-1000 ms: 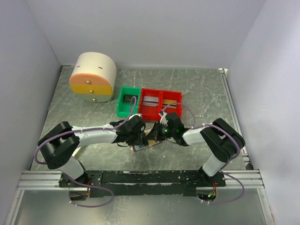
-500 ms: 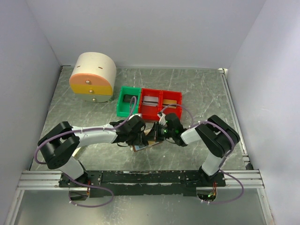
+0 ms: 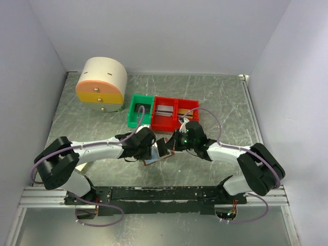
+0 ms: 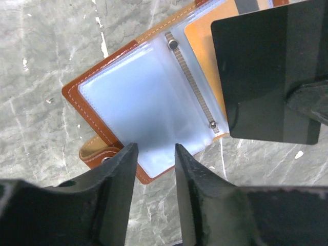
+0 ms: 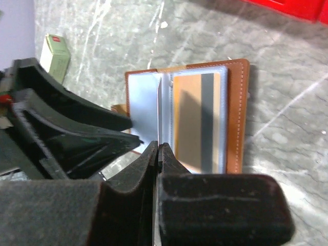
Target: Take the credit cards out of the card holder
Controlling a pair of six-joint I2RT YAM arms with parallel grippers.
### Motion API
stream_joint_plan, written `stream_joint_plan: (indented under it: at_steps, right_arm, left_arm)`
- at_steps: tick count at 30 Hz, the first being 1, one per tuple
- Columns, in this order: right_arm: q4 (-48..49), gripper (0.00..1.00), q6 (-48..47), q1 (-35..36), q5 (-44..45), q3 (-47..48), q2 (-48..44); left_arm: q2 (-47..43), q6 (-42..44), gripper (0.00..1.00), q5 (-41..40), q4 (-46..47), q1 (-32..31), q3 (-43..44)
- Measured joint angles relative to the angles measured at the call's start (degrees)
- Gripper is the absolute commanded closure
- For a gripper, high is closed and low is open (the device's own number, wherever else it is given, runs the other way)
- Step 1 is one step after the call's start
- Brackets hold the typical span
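- The card holder is showing tan stitched leather-like edging and glossy clear plastic sleeves.
- The black card overlapping the card holder is looking smooth.
- The worktop is looking marbled and satin.

The left claw, fingers spread, stands over the left edge of the card holder and blocks that side. The black card, clamped in the right claw, hangs before the holder's other half and, in the left wrist view, hides most of the orange card. The pale-blue panel by the left claw lies uncovered. Red bins and a green bin close off the far side; the bare surface to the right gives free passage
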Motion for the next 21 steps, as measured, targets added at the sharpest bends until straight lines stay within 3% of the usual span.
stream_joint_plan:
  at_steps: [5,12,16,21]
  right_arm:
    - [-2.99,1.0,-1.14,0.0,1.73,-0.31,-2.8]
    - [1.68,1.0,-1.62,-0.13,2.84,-5.49,-11.23]
    - [5.46,1.0,-1.49,-0.17,2.32,-8.61,-15.13]
    - [12.81,1.0,0.66,-0.17,-1.29,-10.03,-17.51]
  left_arm:
    - [-5.29,0.0,0.25,-0.46,-1.11,0.0,-0.76]
    - [-21.79,0.09,0.01,-1.75,-0.85,0.11,-3.23]
    - [-29.99,1.33,0.0,-1.03,1.14,1.6,-6.67]
    - [-36.85,2.75,0.02,5.88,5.14,9.31,-12.5]
